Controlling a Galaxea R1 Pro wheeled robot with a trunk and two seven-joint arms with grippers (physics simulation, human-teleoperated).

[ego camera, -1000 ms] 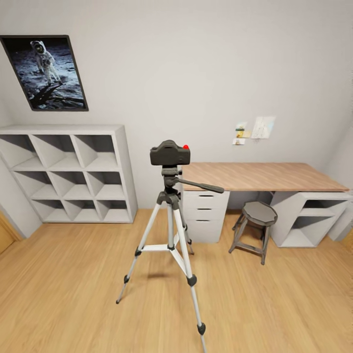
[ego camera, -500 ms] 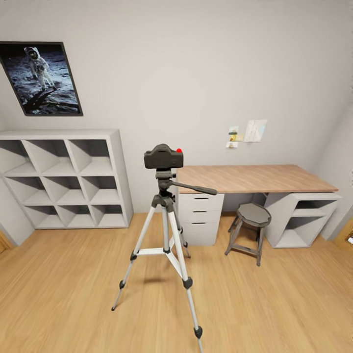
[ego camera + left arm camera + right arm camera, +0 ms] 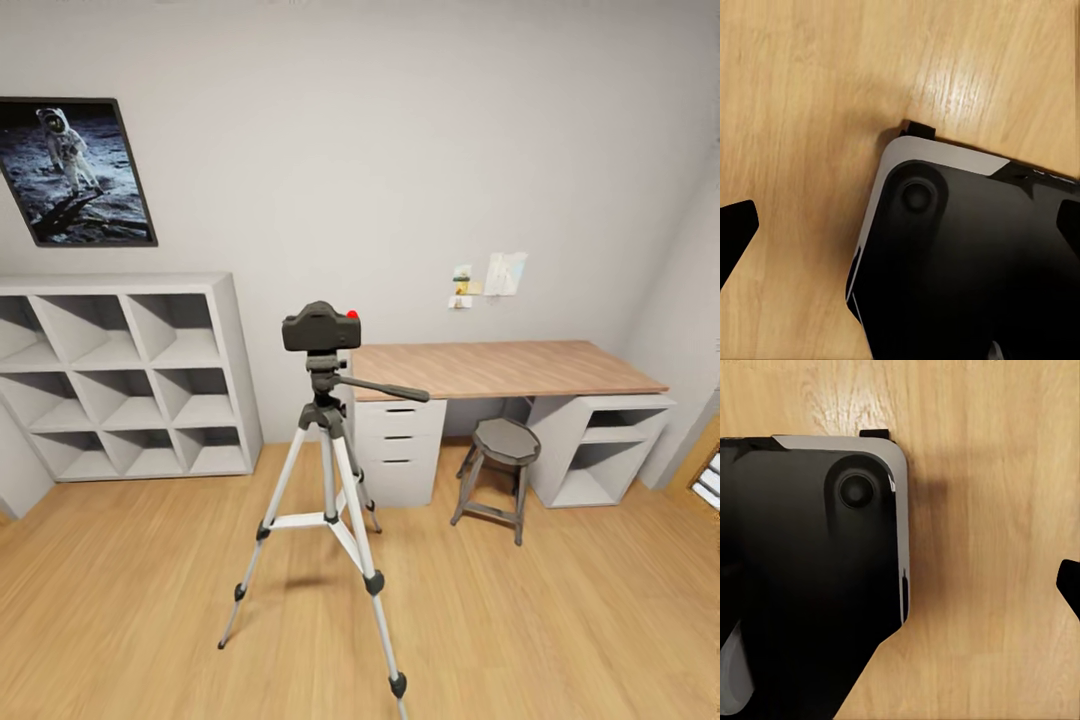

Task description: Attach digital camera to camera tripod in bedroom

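Out on the plank floor (image 3: 560, 620) of the bedroom, between us and the desk (image 3: 500, 368), the camera tripod (image 3: 328, 480) stands upright with the digital camera (image 3: 320, 328) seated on its pan head, red button up. From where we look, the attaching appears done; whether it is locked on we cannot tell. Our wrist views look down past the robot's dark base (image 3: 975, 262) at the floor. With just one black fingertip (image 3: 733, 232) at each edge, we cannot tell how the jaws stand; nothing lies between them.

Matt black digital camera (image 3: 320, 328) tops the camera tripod (image 3: 322, 490) with pale metal legs, on smooth wood-plank floor (image 3: 520, 620).
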